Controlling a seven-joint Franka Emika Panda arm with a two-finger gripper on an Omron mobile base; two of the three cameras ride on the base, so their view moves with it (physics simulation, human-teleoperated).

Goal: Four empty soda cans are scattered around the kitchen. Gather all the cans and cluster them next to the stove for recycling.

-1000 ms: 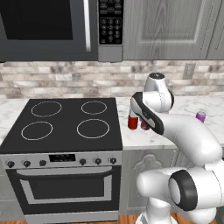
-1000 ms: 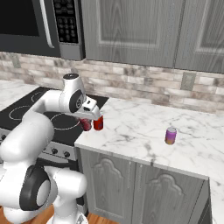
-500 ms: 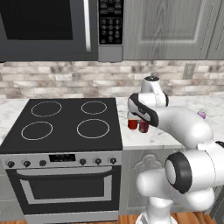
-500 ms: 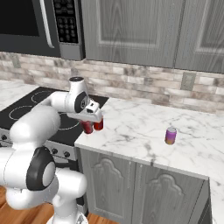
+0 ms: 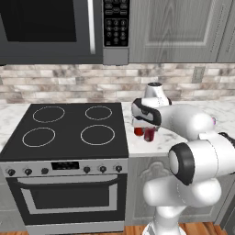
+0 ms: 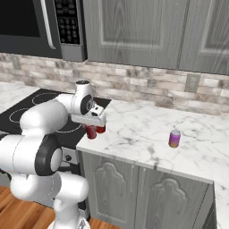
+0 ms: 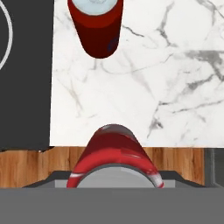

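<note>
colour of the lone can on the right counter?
Purple body, silver top; clearest in the right base view.

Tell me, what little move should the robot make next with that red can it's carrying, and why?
Probably carry the held can further in from the counter's front edge, towards the standing red can, while lowering it. The hand is shut on it just beside the stove, with another red can already standing close by, so setting it there would seem to add it to the cluster.

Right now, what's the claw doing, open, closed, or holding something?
Claw: closed on a red soda can, held over the counter edge beside the stove.
</note>
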